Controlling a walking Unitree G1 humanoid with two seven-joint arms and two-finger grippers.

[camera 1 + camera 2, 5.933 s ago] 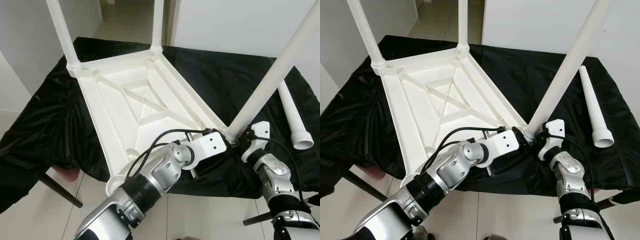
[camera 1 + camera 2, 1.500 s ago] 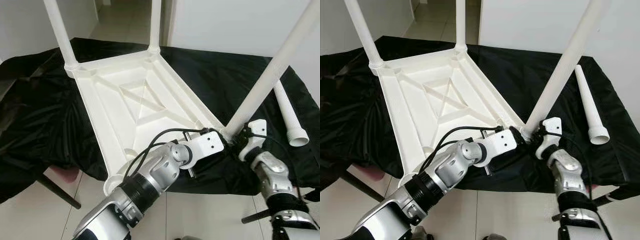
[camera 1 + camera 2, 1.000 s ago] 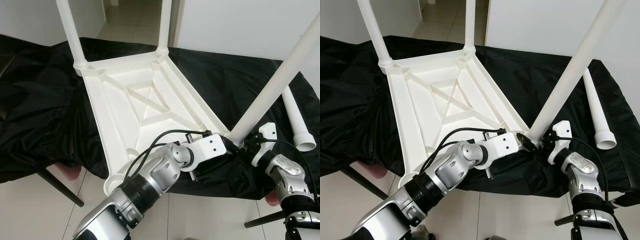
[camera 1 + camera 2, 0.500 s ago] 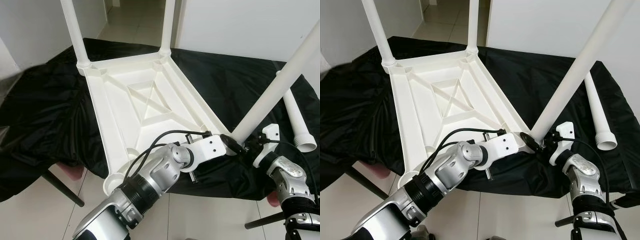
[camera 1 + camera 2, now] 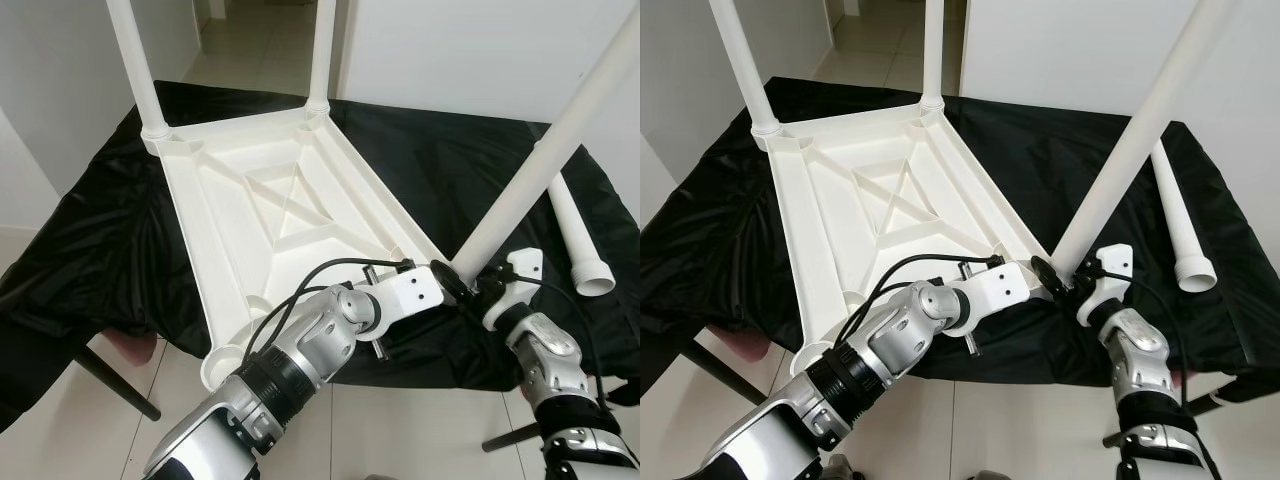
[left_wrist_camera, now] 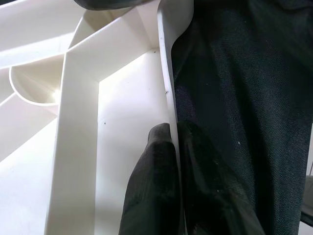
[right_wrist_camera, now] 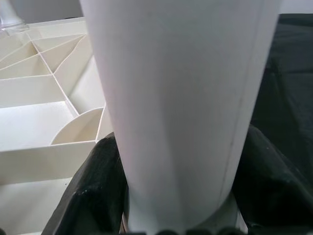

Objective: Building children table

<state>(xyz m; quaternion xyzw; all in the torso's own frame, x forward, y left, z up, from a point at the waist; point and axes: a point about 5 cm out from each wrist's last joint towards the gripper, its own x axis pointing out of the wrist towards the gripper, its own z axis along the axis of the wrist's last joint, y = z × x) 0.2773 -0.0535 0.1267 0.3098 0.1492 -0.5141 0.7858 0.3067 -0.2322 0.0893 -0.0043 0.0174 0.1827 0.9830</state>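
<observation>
Since the upturned table top (image 5: 270, 200) looks light, stiff and slick, the left gripper (image 6: 172, 147) pinches its near-edge rim while the right gripper (image 5: 1072, 282) clasps the leg (image 5: 1127, 150) low by the near corner.

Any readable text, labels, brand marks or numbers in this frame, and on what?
None can be read: the white table top, its legs, the loose leg, the black cloth, the left gripper and the right gripper show no print.
</observation>
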